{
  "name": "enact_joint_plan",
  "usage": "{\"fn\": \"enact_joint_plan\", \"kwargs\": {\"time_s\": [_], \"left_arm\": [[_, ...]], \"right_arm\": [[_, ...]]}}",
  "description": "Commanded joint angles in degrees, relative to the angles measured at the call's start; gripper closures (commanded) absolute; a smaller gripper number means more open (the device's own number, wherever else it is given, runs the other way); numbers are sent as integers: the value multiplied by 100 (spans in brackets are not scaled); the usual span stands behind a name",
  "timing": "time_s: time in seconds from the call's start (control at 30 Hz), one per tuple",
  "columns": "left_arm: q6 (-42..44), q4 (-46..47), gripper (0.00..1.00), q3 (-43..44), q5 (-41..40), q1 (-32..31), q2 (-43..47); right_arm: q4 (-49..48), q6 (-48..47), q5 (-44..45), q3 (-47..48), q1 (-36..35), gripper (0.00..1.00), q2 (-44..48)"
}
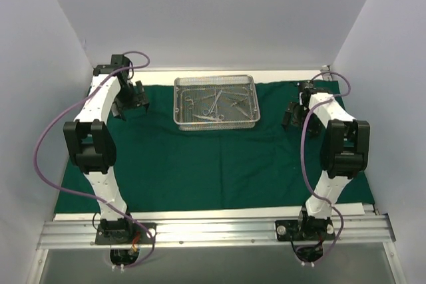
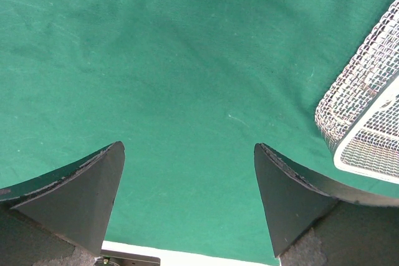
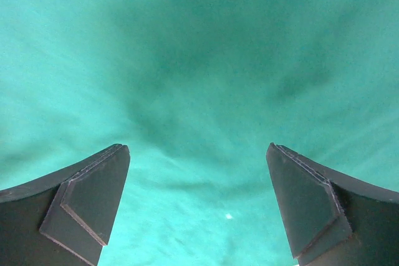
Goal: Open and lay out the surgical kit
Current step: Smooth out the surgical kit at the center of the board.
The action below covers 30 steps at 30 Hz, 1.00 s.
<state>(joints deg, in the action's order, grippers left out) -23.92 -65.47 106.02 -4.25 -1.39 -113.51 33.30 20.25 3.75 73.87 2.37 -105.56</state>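
Observation:
The dark green cloth (image 1: 213, 164) lies spread flat over the table. The silver wire-mesh tray (image 1: 247, 119) sits on it at the back middle, with several slender steel instruments (image 1: 212, 104) inside. My left gripper (image 1: 131, 101) is open and empty, low over the cloth left of the tray; the tray's corner (image 2: 365, 91) shows at the right of the left wrist view, with green cloth (image 2: 187, 79) between the fingers. My right gripper (image 1: 293, 112) is open and empty, close over the cloth (image 3: 199, 79) right of the tray.
White walls close in on the left, right and back. The cloth's back edge runs along the white table strip (image 1: 279, 75). A metal rail (image 1: 213, 231) with the arm bases runs along the near edge.

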Motion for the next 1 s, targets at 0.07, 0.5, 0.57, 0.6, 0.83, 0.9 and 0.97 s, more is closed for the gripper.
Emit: {"fn": "enact_joint_plan", "kwargs": {"time_s": [0.07,0.5,0.57,0.6,0.83,0.9,0.97], "left_arm": [[10,-114,6,419,-146,25,-240],[-438,-159,6,-705,-331,-63,66],[-490,-141,6,-845,-340,-72,57],[-508,-89,6,-907,-331,-81,66],[-543,-194,6,-644,-234,-81,-206],[-578,-238,6,-547,-225,-98,-241],[-605,-220,6,-556,-182,-90,-215]], "right_arm": [[387,-223,22,1418,-193,0,-386],[-16,57,-225,482,-1642,0,761],[-60,180,-313,-88,-1976,0,1149],[-52,277,-313,-266,-2073,0,1230],[-192,1007,-76,-1409,-2874,0,1784],[-420,1034,-190,-1559,-2891,0,1925],[-561,981,-269,-1525,-2987,1,1742]]}}
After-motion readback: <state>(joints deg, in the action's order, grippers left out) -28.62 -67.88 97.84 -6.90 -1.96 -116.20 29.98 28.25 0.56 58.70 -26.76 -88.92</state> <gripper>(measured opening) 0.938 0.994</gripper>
